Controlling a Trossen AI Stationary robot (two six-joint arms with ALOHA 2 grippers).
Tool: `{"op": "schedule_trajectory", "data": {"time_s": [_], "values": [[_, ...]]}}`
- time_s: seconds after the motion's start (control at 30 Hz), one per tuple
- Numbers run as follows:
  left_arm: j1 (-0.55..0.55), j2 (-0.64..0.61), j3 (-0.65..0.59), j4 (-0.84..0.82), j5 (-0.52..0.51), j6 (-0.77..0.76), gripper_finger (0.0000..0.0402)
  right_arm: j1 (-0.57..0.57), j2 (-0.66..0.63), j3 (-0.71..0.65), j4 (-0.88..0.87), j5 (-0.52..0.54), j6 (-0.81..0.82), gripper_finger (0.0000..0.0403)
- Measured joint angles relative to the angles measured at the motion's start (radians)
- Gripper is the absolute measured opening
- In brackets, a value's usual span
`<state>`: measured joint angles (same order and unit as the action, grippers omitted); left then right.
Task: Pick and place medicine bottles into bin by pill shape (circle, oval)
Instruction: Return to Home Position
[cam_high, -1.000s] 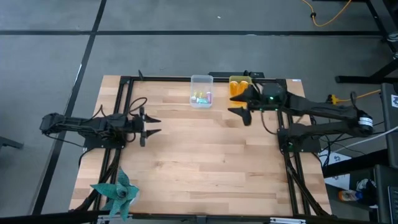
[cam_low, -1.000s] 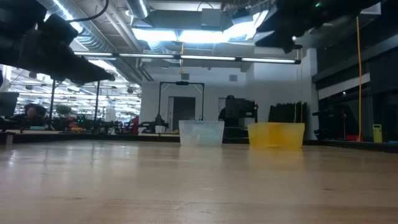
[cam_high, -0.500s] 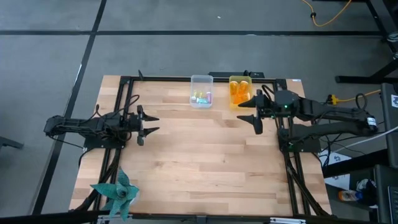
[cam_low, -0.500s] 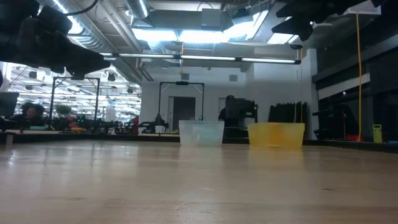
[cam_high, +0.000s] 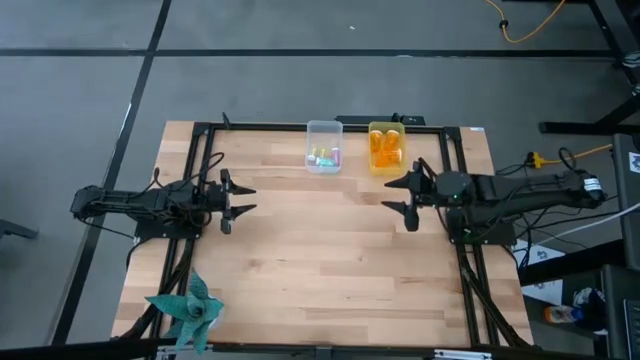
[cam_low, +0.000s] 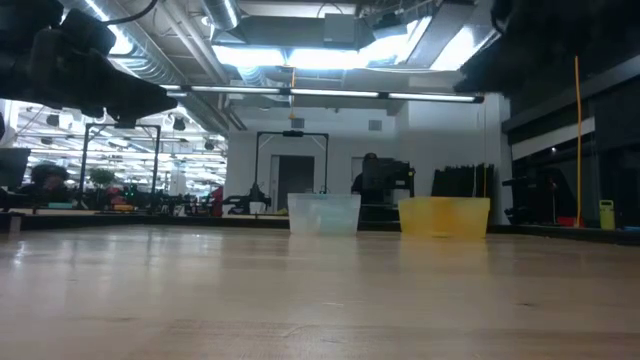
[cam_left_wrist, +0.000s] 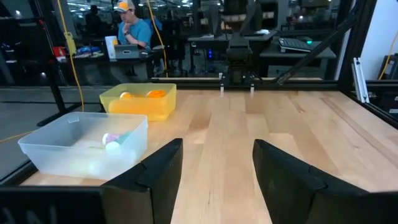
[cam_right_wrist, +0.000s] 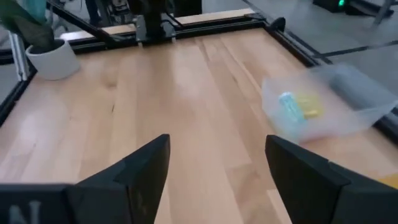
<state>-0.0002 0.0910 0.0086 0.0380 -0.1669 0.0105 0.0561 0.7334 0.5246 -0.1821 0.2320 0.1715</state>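
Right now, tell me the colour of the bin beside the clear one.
The bin is translucent yellow, best seen in the left wrist view.

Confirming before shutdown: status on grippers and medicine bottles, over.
Left gripper open, empty, table's left. Right gripper open, empty, near yellow plastic bin. Amber-orange bottles in it; pastel vials in clear plastic bin. No loose bottles.

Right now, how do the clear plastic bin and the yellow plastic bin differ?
The clear plastic bin is colourless; the yellow plastic bin is tinted yellow. The clear bin holds small pastel vials; the yellow bin holds orange bottles. In the high view the clear bin is left of the yellow bin. Both are small open tubs at the far edge of the wooden table.
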Motion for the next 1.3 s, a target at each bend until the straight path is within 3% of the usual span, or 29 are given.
{"op": "schedule_trajectory", "data": {"time_s": [0.23, 0.4, 0.53, 0.73, 1.3], "values": [[0.0, 0.0, 0.0, 0.0, 0.0, 0.0, 0.019, 0.007, -0.177, -0.158, 0.052, -0.024, 0.061, 0.0265], [0.0, 0.0, 0.0, 0.0, 0.0, 0.0, 0.019, 0.007, -0.392, -0.211, 0.063, -0.084, -0.016, 0.0265], [0.0, 0.0, 0.0, 0.0, 0.0, 0.0, 0.019, 0.007, -0.543, -0.324, 0.173, -0.085, -0.073, 0.0265], [0.0, 0.0, 0.0, 0.0, 0.0, 0.0, 0.019, 0.007, -0.699, -0.461, 0.257, -0.111, -0.1, 0.0265], [0.0, 0.0, 0.0, 0.0, -0.003, 0.001, 0.019, 0.007, -0.731, -0.518, 0.226, -0.14, -0.197, 0.0265]]}}
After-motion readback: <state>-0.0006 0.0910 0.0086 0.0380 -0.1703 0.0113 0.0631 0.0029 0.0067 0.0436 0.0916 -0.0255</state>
